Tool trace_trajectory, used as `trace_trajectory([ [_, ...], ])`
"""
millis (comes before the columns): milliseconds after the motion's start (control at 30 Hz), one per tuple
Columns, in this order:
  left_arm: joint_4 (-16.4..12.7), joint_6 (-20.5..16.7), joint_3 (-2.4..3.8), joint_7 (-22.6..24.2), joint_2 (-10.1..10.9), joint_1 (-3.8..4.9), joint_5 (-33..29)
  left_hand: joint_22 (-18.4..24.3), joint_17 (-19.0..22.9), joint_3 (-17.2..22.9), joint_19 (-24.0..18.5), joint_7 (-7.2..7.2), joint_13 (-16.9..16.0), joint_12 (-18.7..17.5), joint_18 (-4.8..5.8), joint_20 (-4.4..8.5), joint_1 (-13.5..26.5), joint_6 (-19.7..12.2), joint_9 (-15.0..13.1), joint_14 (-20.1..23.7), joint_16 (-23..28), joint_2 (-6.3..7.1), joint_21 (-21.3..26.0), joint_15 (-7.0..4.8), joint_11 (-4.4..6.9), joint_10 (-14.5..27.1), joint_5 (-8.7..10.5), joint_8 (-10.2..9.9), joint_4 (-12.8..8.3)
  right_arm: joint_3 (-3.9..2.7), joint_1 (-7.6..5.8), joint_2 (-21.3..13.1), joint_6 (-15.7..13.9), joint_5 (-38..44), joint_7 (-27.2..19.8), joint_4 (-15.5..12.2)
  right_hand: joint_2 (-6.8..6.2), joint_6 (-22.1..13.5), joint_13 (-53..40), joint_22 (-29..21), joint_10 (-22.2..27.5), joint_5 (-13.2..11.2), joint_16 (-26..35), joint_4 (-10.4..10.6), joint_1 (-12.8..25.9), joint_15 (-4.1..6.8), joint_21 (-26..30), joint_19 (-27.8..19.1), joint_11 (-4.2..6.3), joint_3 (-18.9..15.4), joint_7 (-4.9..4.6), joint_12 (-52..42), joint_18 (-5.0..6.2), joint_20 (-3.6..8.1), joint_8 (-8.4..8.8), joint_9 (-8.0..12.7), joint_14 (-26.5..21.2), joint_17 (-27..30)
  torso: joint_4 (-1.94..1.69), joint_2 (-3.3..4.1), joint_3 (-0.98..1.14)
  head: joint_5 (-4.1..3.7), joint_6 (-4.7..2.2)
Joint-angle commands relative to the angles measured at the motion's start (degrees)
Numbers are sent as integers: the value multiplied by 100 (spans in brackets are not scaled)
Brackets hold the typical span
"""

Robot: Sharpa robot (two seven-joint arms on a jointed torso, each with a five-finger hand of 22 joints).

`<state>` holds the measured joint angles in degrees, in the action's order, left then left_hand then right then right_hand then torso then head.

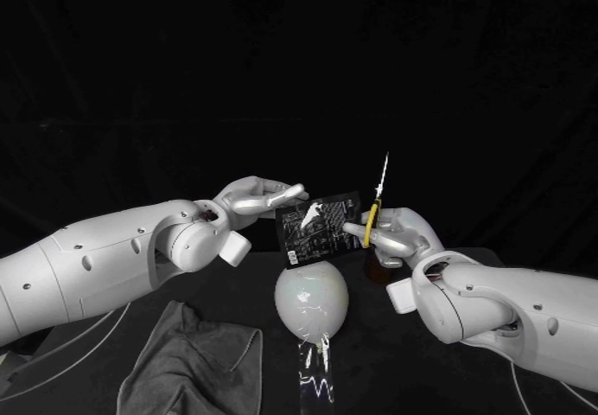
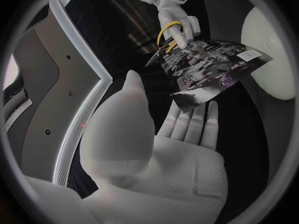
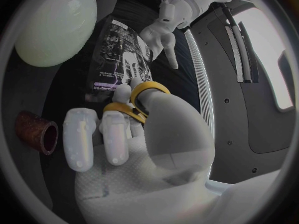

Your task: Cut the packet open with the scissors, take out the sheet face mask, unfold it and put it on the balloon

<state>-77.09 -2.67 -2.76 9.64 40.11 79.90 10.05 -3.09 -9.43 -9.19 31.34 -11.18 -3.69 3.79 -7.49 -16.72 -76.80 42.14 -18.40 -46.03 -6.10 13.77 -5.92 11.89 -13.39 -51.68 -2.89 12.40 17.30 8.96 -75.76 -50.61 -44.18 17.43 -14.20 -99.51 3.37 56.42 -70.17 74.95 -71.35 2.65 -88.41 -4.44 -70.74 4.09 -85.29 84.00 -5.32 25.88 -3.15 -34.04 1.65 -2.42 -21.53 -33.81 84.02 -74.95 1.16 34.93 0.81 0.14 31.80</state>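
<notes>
My left hand [image 1: 257, 197] reaches for the dark printed packet [image 1: 321, 227] at its upper left corner, up in the air above the balloon [image 1: 312, 300]. My right hand [image 1: 397, 236] grips the yellow-handled scissors [image 1: 372, 213] at the packet's right edge, with the blades pointing straight up past its top corner. In the left wrist view my fingers [image 2: 187, 122] reach the packet [image 2: 212, 67], with the right hand [image 2: 169, 7] and the scissors' handle [image 2: 167, 35] beyond it. The right wrist view has the yellow handles [image 3: 140, 98] in my right hand [image 3: 118, 139], close to the packet [image 3: 117, 55]. The pale balloon lies on the table.
A grey cloth [image 1: 187, 354] lies crumpled at the front left of the table. A clear shiny piece [image 1: 318, 376] extends from the balloon's near end. A brown cylinder [image 3: 37, 132] stands on the table under my right hand, seen behind it [image 1: 374, 270].
</notes>
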Motion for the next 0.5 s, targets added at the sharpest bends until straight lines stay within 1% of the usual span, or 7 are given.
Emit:
trace_trajectory([
  [33, 47, -187, -13, 519, 25, -103, -759, 10, 10, -43, -115, -482, 6, -17, 117, -5, -58, -67, 14, 55, 41, 55, 37, 0, 0, 78, -20, -50, 0, -27, -2, -22, -116, -3, -103, -12, 82, -37, -18, 1232, -1518, 15, -3, 76, 110, 52, 35, 222, 664, 492, -8, -3697, -21, 53, -52, -1214, 518, -1162, -1, -6, 4, -11, -11],
  [100, 95, -124, -19, 668, 35, -213, -936, 64, 82, 61, -720, -311, 9, -23, 212, -8, -395, -286, 47, 416, 155, -57, 208, 29, 34, 248, -11, -142, -5, -44, -2, -36, -138, -3, -118, -10, 77, -43, -34, 1233, -1521, 15, -2, 69, 112, 52, 34, 223, 664, 504, -8, -3711, -21, 54, -54, -1230, 518, -1162, -2, -11, 1, -13, -13],
  [133, 122, -94, -20, 734, 32, -268, -999, 86, 122, 114, -987, -274, 11, -27, 254, -10, -489, -337, 51, 611, 207, -123, 276, 37, 128, 341, -2, -155, -9, -50, -2, -41, -149, -1, -121, -9, 77, -43, -34, 1233, -1521, 15, -2, 69, 112, 52, 34, 223, 664, 504, -8, -3711, -21, 54, -54, -1230, 518, -1162, -6, -16, 2, -17, -13],
  [167, 153, -54, -22, 803, 23, -326, -1066, 133, 234, 140, -1529, -145, 14, -30, 348, -14, -668, -552, 112, 1155, 307, -148, 395, 170, 293, 561, -2, -218, -17, -56, -2, -43, -158, 0, -124, -6, 72, -48, -38, 1233, -1522, 15, -3, 63, 112, 52, 35, 223, 665, 512, -8, -3714, -21, 54, -55, -1241, 518, -1164, -8, -16, 0, -20, -17],
  [300, 279, 144, -19, 1128, -41, -625, -1334, 139, 297, 141, -1674, -77, 10, -25, 391, -17, -821, -795, 181, 1457, 326, -162, 422, 241, 371, 750, 0, -286, -19, -83, -3, -51, -196, 3, -139, 14, 72, -48, -38, 1233, -1522, 15, -3, 63, 112, 52, 35, 223, 665, 512, -8, -3714, -21, 54, -55, -1241, 518, -1164, -7, -18, -17, -40, -33],
  [400, 341, 256, -16, 1253, -86, -754, -1430, 142, 321, 179, -1748, 14, 12, -25, 398, -20, -917, -935, 215, 1582, 327, -228, 427, 267, 468, 945, 4, -318, -23, -102, -5, -53, -218, 1, -147, 29, 67, -53, -52, 1231, -1525, 15, -6, 57, 112, 52, 38, 221, 664, 521, -9, -3727, -20, 54, -56, -1252, 520, -1171, -12, -23, -27, -51, -44],
  [500, 410, 411, -12, 1360, -148, -893, -1505, 152, 360, 221, -1864, 4, 11, -17, 408, -24, -973, -1007, 227, 1774, 343, -292, 439, 291, 458, 1050, 7, -325, -29, -129, -9, -32, -237, -1, -157, 56, 67, -53, -52, 1231, -1525, 15, -6, 57, 112, 52, 38, 221, 664, 521, -9, -3727, -20, 54, -56, -1252, 520, -1171, -12, -23, -24, -52, -59],
])
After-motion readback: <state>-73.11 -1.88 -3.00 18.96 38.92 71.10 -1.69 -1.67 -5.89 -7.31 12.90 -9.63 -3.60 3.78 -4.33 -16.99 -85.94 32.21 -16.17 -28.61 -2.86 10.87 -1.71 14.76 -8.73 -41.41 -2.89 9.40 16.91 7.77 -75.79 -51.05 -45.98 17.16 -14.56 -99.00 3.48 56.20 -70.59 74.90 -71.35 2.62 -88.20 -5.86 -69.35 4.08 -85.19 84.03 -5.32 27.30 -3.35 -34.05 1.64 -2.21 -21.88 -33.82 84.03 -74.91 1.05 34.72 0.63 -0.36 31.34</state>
